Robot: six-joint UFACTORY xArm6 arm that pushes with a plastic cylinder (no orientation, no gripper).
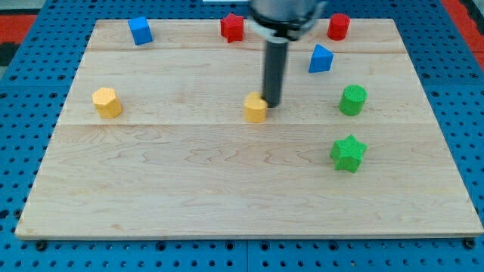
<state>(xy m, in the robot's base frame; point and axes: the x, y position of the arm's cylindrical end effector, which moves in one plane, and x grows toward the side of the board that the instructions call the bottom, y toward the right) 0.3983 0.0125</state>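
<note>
1. Near the middle of the pale wooden board [227,189], my tip [271,104] touches the right side of a small yellow block [256,108]; it grasps nothing.
2. The dark rod [274,72] stands upright, its long axis vertical.
3. Blocks: two yellow, two blue, two red, two green.
4. The other yellow hexagonal block [107,102] sits far left; the green cylinder [352,100] and green star [348,153] sit right.

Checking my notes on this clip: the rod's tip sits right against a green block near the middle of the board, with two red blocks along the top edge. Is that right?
Not quite. The block my tip sits against is yellow, not green, as the camera view shows. The two green blocks lie apart at the view's right. The rest holds: two red blocks sit along the top edge.
</note>
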